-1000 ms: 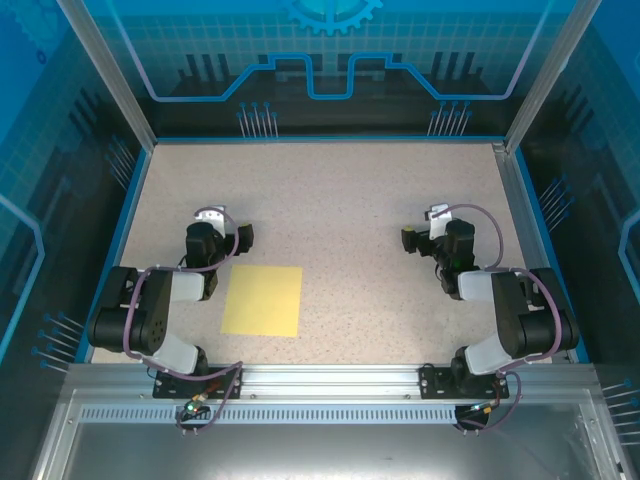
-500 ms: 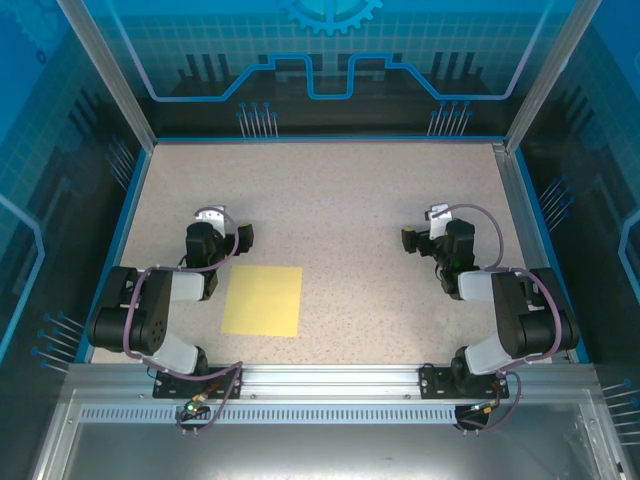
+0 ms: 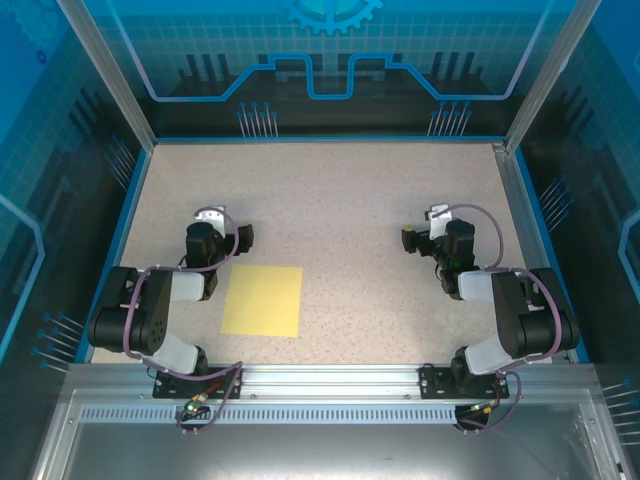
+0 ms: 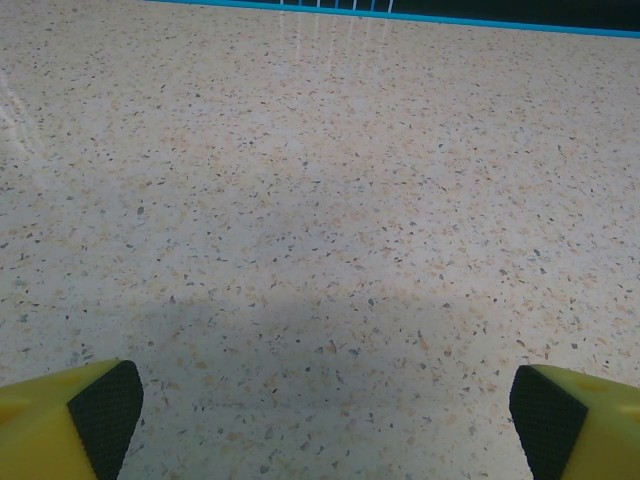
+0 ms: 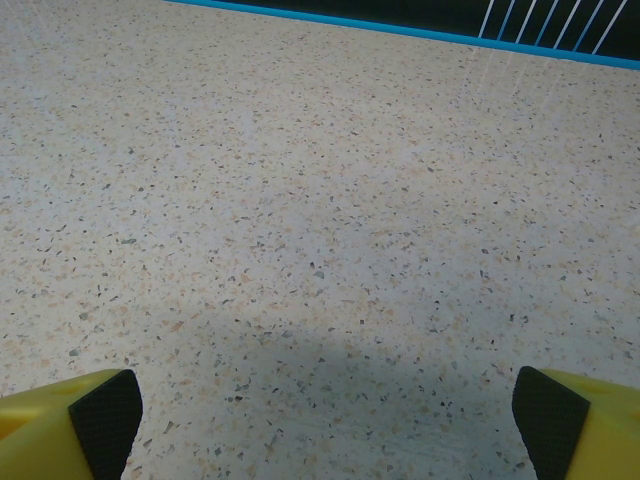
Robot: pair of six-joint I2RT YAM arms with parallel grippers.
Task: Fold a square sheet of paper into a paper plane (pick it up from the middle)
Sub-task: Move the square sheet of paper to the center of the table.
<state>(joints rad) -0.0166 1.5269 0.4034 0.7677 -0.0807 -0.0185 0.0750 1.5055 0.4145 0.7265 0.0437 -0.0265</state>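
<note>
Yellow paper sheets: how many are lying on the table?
1. The square sheet of paper lies flat on the table, near its front edge, beside the left arm. None looks hidden.

Black-and-grey left arm (image 3: 150,312) folded back, elbow by its base, wrist forward and low. Yellow-fingered left tool (image 4: 320,420): jaws spread wide, black pads (image 4: 105,412) at the wrist view's bottom corners. Black-and-grey right arm (image 3: 512,322) mirrors that pose. Yellow-fingered right tool (image 5: 325,420): jaws equally wide.
</note>
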